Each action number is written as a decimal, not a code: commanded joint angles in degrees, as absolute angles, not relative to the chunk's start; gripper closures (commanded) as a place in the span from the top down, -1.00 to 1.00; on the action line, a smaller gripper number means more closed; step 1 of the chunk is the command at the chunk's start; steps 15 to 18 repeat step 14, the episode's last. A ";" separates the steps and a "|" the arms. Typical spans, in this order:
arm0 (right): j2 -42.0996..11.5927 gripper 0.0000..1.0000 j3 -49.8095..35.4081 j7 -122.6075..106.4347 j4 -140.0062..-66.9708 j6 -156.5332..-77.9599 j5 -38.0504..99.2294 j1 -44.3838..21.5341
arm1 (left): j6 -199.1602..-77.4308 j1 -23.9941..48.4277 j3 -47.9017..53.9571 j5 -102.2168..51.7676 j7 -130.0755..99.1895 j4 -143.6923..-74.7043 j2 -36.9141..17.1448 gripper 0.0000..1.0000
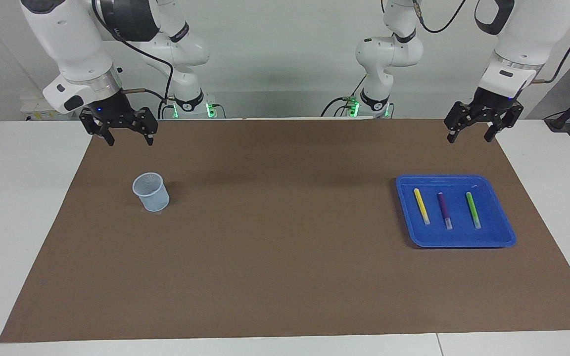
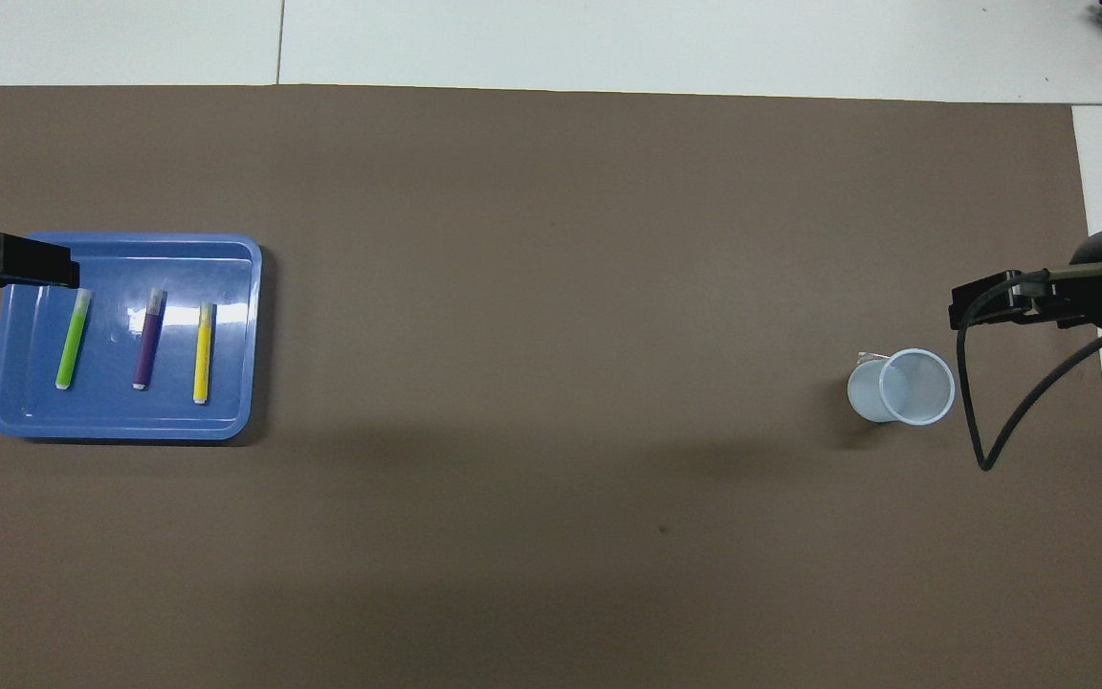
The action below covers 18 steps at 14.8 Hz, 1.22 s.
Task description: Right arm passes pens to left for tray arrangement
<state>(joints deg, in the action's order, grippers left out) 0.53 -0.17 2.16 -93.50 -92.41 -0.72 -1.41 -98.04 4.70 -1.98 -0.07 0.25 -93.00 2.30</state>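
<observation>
Three short slim marker pens lie side by side in the shallow bright-blue plastic tray (image 1: 505, 237), none touching another: you have the yellow pen (image 1: 421, 205) toward the desk's middle, the purple pen (image 1: 444, 210) between, and the green pen (image 1: 473, 209) toward the left arm's end. Each lies roughly lengthwise, running from nearer the robots to farther, pale whitish end farther from them. The tray sits flat on the brown rectangular mat (image 1: 285, 277) covering the white desk (image 1: 23, 212), toward the left arm's end.

Left claw (image 1: 473, 138), black and two-fingered on its white jointed arm, hangs in the air over the tray, fingers spread apart and holding nothing. You can see one of its fingers (image 2: 30, 265) in the overhead view.

Right claw (image 1: 130, 142), black with a small blue wrist light, hangs over the mat at its own end, fingers likewise apart and empty. Near it, a small pale translucent plastic cup (image 1: 151, 192) stands upright on the mat, well apart from the tray.
</observation>
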 commanded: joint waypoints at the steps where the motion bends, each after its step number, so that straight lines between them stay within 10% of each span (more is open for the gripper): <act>1: 1.67 1.00 -0.18 2.37 -94.57 -92.37 0.70 -0.97 | -97.65 3.60 -1.49 -1.05 -0.09 -92.64 2.20 1.00; 18: 1.67 1.00 -0.26 2.29 -94.57 -92.64 0.79 -1.05 | -92.55 3.52 -1.32 -1.05 0.00 -92.55 2.37 1.00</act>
